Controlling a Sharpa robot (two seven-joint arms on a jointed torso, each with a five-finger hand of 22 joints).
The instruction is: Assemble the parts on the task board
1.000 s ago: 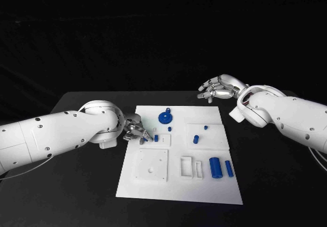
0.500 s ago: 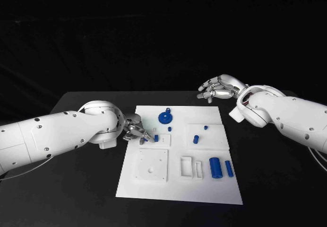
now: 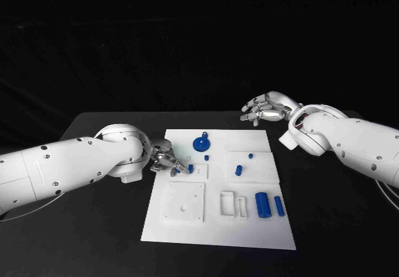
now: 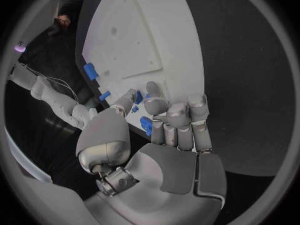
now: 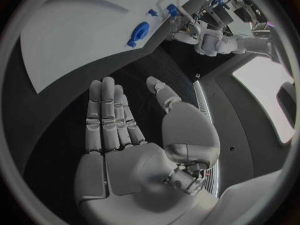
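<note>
Leftmost, the left hand sits at the left edge of the task board, fingers curled in around a small blue part (the left wrist view shows blue between the fingers and the thumb, so it appears to be held).
Just beside that hand, on the board: a small blue peg standing on a flat white rectangular plate.
Below it: a raised white square block with holes, toward the board's near left.
Centre, far end of the board: a round blue disc part with a small loop on its far side; a tiny blue piece lies just near of it.
Centre right: a short blue pin on a white square plate, and a smaller blue stub beyond it.
Near right: two white rectangular frames, then a thick blue cylinder and a thinner blue cylinder, side by side.
Rightmost, the right hand hangs beyond the board's far right corner, above the black table, fingers loosely spread and holding nothing.
</note>
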